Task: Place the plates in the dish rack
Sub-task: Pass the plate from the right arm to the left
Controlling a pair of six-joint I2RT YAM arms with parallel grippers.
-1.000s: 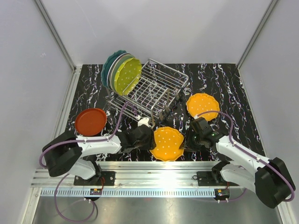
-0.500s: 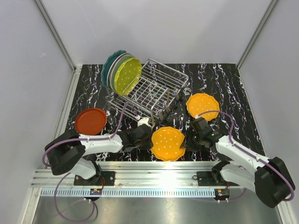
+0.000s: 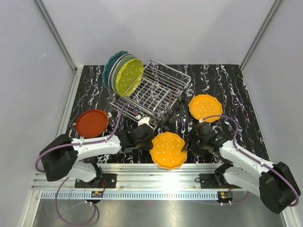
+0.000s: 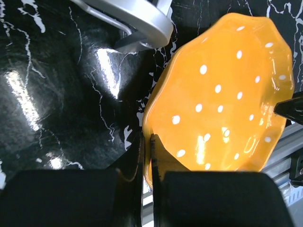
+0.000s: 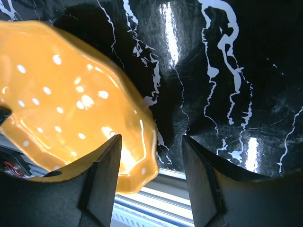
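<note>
I have the left gripper (image 4: 147,142) closed tight on the left rim of a dotted orange plate (image 4: 222,99), its fingers (image 4: 137,156) pinching the scalloped edge. That plate sits at the near edge of the black marbled table (image 3: 227,85), between the two arms, its near rim out over the metal rail (image 3: 142,171). I cannot tell whether it rests on the table. The right gripper (image 5: 151,142) stands part open at the plate's opposite rim: one finger is over the orange face, the other is beyond the edge above the table, and neither is pressing on it. From above, the dish rack (image 3: 154,90) stands just behind the held plate, turned at an angle. Leaning at its far-left end is a bunch of plates with a yellow-green plate (image 3: 129,77) facing me and teal and pale ones behind it. A red-orange plate (image 3: 92,123) lies flat to the left beside the left arm, and a second dotted orange plate (image 3: 205,107) lies flat to the right, just behind the right gripper. Between the held plate and the rack are the left wrist itself and its purple cable (image 3: 118,125), which loops up near the rack's near-left corner. Only the left wrist view shows the pinch itself, only the right wrist view shows the gap between those jaws, and only the overhead view shows the whole rack and the other plates. The small tags (image 3: 97,193) on the arm bases are too small to read.
</note>
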